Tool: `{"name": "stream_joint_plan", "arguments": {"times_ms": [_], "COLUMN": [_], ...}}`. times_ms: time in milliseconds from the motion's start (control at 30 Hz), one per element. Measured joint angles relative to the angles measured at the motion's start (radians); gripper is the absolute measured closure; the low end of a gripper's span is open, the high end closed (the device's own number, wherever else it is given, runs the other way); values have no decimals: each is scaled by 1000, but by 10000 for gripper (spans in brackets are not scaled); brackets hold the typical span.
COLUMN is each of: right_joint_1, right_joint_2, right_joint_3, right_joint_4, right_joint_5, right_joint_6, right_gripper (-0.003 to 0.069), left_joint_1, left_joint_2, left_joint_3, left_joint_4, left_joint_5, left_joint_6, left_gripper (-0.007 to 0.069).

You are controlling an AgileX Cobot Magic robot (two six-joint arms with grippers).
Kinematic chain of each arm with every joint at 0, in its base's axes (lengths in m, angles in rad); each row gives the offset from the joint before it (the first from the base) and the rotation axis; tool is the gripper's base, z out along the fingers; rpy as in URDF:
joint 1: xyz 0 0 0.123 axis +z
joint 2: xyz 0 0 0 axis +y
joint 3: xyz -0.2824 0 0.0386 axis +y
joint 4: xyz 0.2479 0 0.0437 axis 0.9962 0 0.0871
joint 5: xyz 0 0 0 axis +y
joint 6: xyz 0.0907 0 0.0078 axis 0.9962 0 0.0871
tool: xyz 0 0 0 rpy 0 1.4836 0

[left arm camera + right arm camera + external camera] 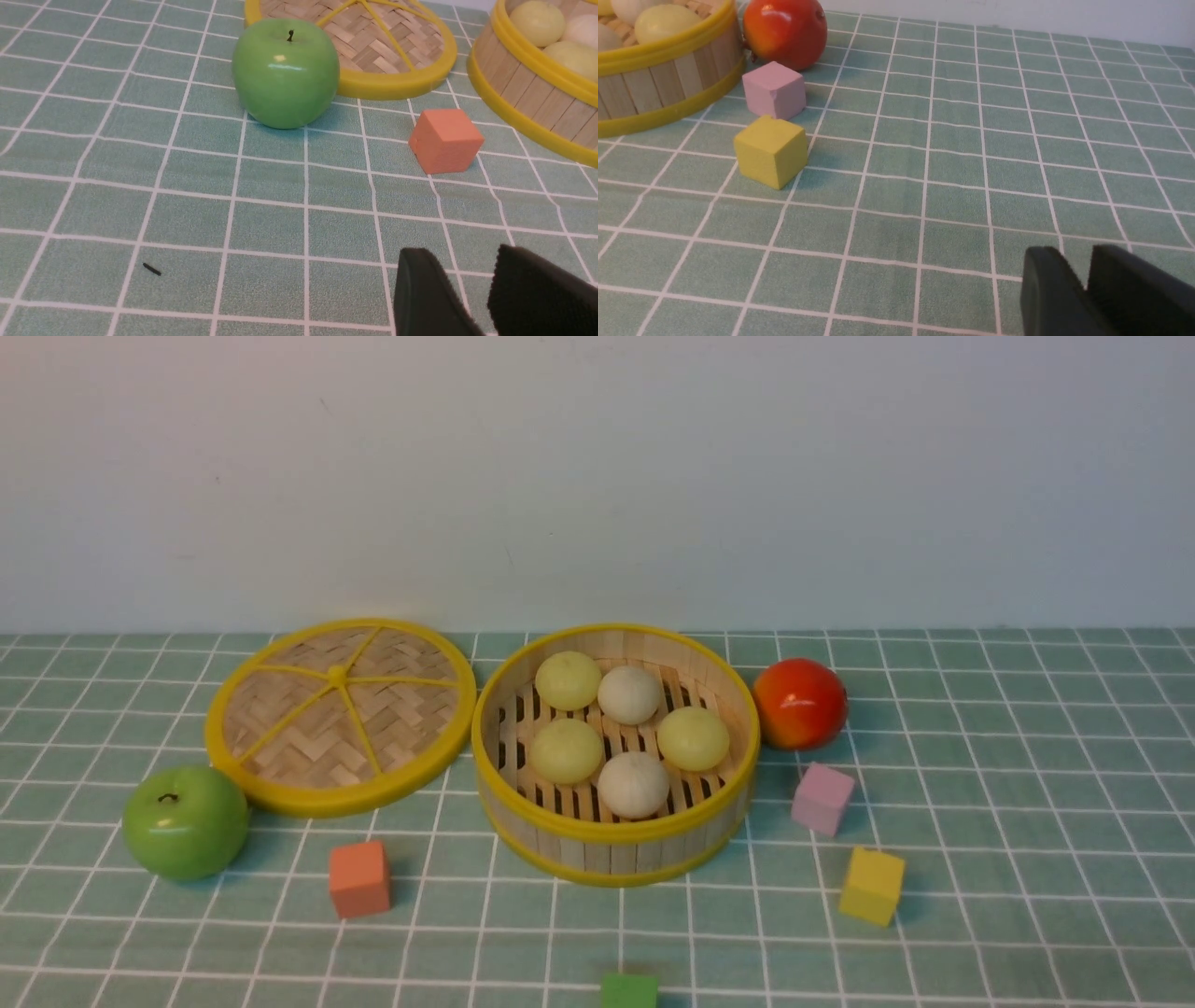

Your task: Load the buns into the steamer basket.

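All five buns [633,694] are sitting inside the basket [607,854], which is standing upright mid-worktop [1027,803] on the green checked cloth. Three yellow-green ones are lying at back left, front left and right, w/ the two off-white ones at back centre and front centre, all resting on the slats and packed close together. The lid [341,719] is lying flat just left of the basket, rims nearly touching. An apple [185,821] is sitting at the lid's front-left edge; in the left wrist view it is overlapping the lid rim, so contact can't be judged. A red fruit [800,703] is resting just right of the basket, at the back. An orange cube [359,879] is lying in front, between apple and basket. A pink cube [822,798] is lying near the basket's right side, w/ a yellow cube [872,885] a bit nearer the robot. A green cube [628,991] is peeking in at the front view's bottom edge. Neither arm is showing in the front view. The L tool [467,275] is hovering over bare cloth, well apart from the orange cube, its jaws parted w/ a clear gap and gripping nothing. The R tool [1083,275] is also hanging over bare cloth, well apart from the yellow cube; its jaws are partly open, and nothing is sitting between them.
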Motion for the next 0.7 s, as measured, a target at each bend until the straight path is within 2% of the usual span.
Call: {"name": "stream_joint_plan", "arguments": {"times_ms": [700], "right_joint_1": [0], "right_joint_2": [0], "right_joint_3": [0], "right_joint_4": [0], "right_joint_5": [0], "right_joint_6": [0], "right_gripper": [461], "left_joint_1": [0], "left_joint_2": [0], "left_joint_3": [0], "left_joint_4": [0], "left_joint_5": [0], "left_joint_6": [0], "left_gripper": [386]}}
